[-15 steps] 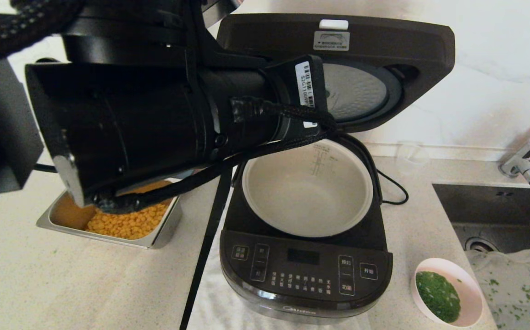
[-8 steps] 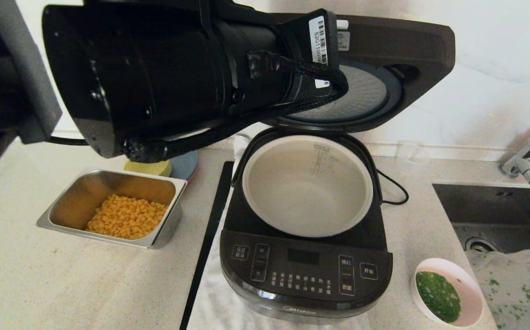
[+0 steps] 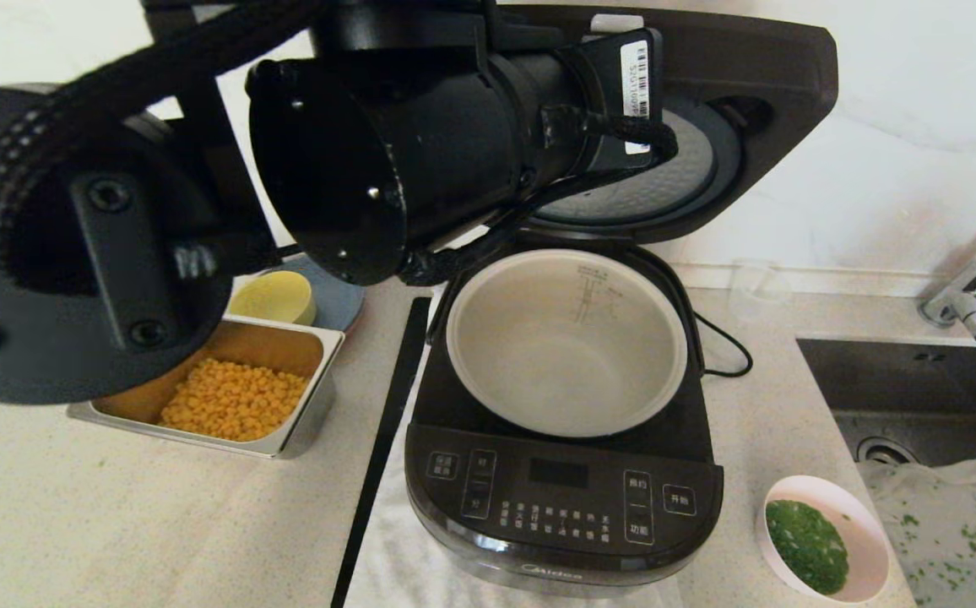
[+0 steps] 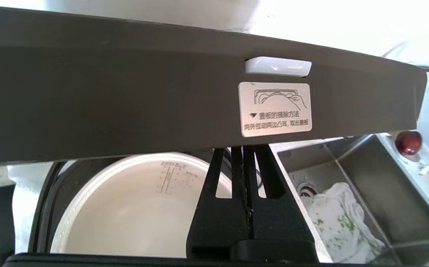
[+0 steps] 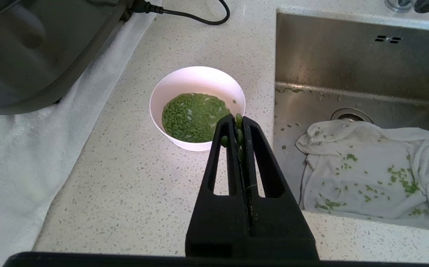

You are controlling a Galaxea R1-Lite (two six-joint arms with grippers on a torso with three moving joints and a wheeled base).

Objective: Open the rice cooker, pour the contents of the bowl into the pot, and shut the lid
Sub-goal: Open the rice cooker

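The glossy black rounded-square rice cooker stands on the speckled pale surface with its hinged black lid raised upright, the dimpled silver disc underside facing forward. The round light grey-beige inner pot sits bare inside. The left end effector is clenched with nothing between its fingers, its tips just under the lid's front edge above the pot. The small pale pink bowl of chopped green herbs rests on the surface between the cooker and the steel sink. The right end effector hovers short of the bowl's near rim, clenched and holding nothing.
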